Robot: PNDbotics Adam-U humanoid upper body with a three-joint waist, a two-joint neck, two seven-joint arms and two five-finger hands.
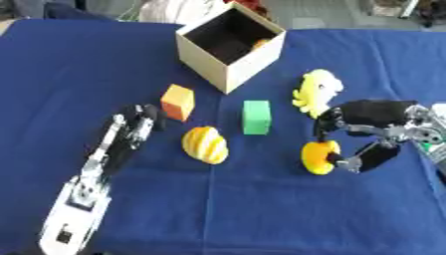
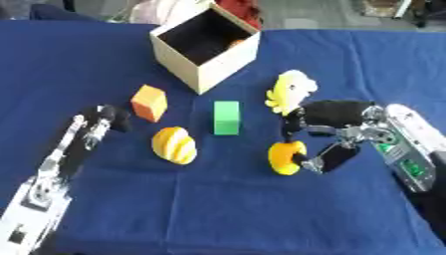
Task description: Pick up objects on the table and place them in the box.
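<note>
Two hands in the shot, but only the right hand point(image 2: 335, 132) is busy. It comes in from the right edge, forearm lying low across the blue cloth point(image 1: 261, 209), with one finger over the top and the other against the right side, pinching a small yellow-orange fruit-like thing point(image 2: 285, 158) that looks to be sitting on the table. Just above that hand is a yellow-and-white toy point(image 1: 315, 89), touching or nearly touching the fingers, can't tell which. Further left: a green block point(image 1: 256, 117), a yellow striped lump point(image 1: 205, 145) and an orange block point(image 1: 177, 102). The left hand point(image 1: 139, 122) stretches up from the lower left corner, fingers fairly straight, beside the orange block. The cardboard box point(image 1: 248, 62) sits open at the far side, something orange inside.
</note>
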